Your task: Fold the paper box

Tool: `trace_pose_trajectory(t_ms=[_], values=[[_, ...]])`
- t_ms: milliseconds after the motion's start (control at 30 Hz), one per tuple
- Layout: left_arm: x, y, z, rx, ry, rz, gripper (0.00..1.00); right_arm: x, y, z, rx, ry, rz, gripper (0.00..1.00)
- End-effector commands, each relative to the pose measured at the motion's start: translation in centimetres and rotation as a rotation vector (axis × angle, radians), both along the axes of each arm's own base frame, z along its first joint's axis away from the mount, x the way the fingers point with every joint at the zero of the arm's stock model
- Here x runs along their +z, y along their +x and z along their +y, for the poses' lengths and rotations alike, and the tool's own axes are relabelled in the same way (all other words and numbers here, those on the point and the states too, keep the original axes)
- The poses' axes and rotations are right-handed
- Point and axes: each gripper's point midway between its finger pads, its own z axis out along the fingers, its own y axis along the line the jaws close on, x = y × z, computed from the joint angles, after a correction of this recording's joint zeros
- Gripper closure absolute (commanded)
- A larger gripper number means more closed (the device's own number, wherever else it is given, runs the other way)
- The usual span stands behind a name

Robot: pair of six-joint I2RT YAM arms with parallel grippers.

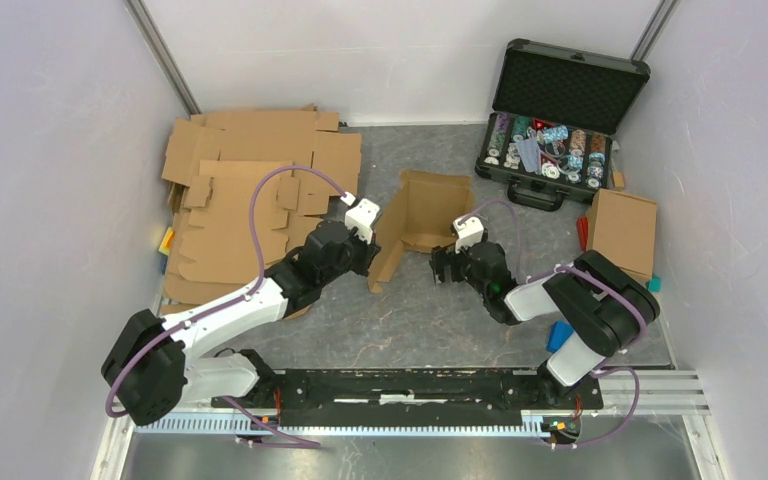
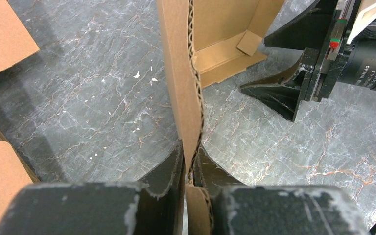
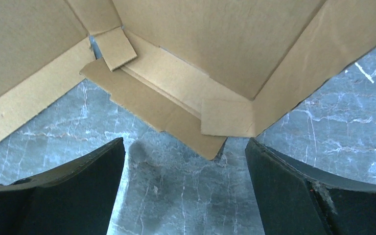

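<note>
A half-formed brown cardboard box (image 1: pixel 422 215) stands on the grey marbled table in mid view, its walls raised. My left gripper (image 1: pixel 368 254) is shut on the box's left wall, whose corrugated edge (image 2: pixel 183 88) runs up between my fingers (image 2: pixel 169 169) in the left wrist view. My right gripper (image 1: pixel 443 265) is open and empty just in front of the box's near right side. In the right wrist view the box's inner flaps and corner (image 3: pixel 210 125) lie just beyond my spread fingers (image 3: pixel 279 181), not touching them. The right gripper also shows in the left wrist view (image 2: pixel 293 85).
A stack of flat cardboard blanks (image 1: pixel 250 190) lies at the left. An open black case of poker chips (image 1: pixel 550 140) stands at the back right. A folded cardboard box (image 1: pixel 622 232) and small blue (image 1: pixel 559 335) and red items sit at the right edge.
</note>
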Motion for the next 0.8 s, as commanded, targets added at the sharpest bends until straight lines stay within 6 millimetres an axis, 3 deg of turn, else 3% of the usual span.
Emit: trace_pose_trajectory(t_ms=[0, 233, 367, 467, 767], values=[[1.2, 0.0, -0.9, -0.019, -0.032, 0.007, 0.84, 0.9, -0.2, -0.2, 0.030, 0.002, -0.034, 0.02], [1.3, 0.0, -0.9, -0.019, -0.031, 0.005, 0.84, 1.4, -0.6, -2.2, -0.001, -0.035, -0.078, 0.02], [1.0, 0.0, -0.9, -0.017, -0.025, 0.010, 0.84, 1.5, -2.4, -1.2, 0.089, 0.037, -0.082, 0.02], [1.1, 0.0, -0.9, -0.020, -0.025, 0.009, 0.84, 2.3, -3.5, -1.5, 0.104, 0.068, -0.115, 0.02], [1.0, 0.0, -0.9, -0.020, -0.025, 0.011, 0.84, 6.2, -2.7, -4.0, 0.128, 0.204, -0.226, 0.02]])
